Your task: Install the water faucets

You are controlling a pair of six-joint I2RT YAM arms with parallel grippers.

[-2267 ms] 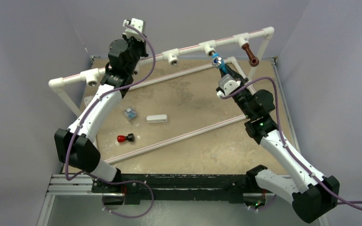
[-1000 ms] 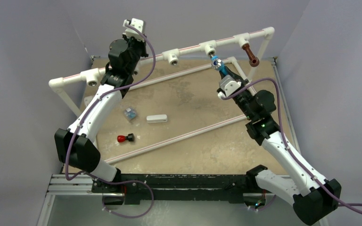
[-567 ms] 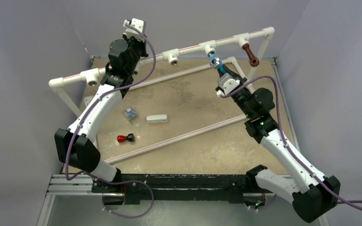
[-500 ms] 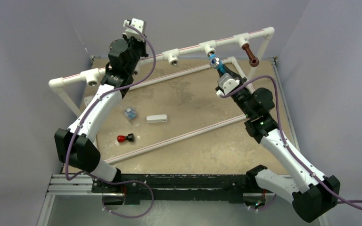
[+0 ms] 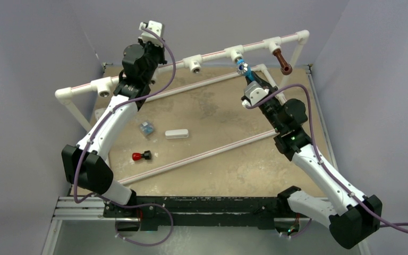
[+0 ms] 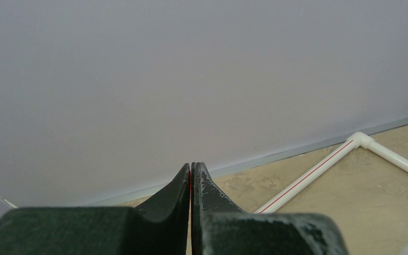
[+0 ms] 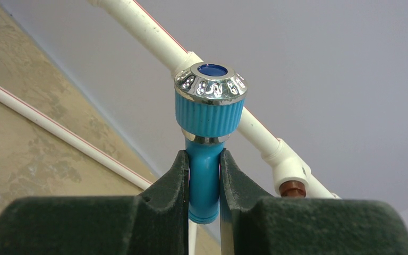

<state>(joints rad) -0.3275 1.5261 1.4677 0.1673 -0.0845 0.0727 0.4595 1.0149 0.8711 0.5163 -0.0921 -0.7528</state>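
Right wrist camera: the blue faucet (image 7: 208, 133) stands upright between the dark fingers of the right gripper (image 7: 204, 157), which pinch its slim lower stem from both sides while the ribbed collar and silvery end rise clear above the fingertips. Behind the silvery end runs the white pipe rail (image 7: 154, 40), and the faucet sits just in front of one of its tee fittings (image 7: 187, 59); whether the two touch cannot be told.

Seen from the top external camera, the blue faucet (image 5: 243, 68) lies just on the near side of the rail (image 5: 212, 53), below the rail's second tee from the right (image 5: 234, 53). The brown faucet (image 5: 282, 61) hangs from the next tee toward the rail's right end, its body slanting down on the near side of the rail. An open tee (image 5: 194, 64) sits farther left on the rail.

Left wrist camera shows the left gripper (image 6: 191, 175) with fingers pressed together on nothing, raised near the rail's left half and facing the back wall.

On the table (image 5: 218, 175), well to the near side of the rail, lie a white rectangular block (image 5: 176, 134), a small pale-blue piece (image 5: 147, 128) and a red-and-black piece (image 5: 141, 156).
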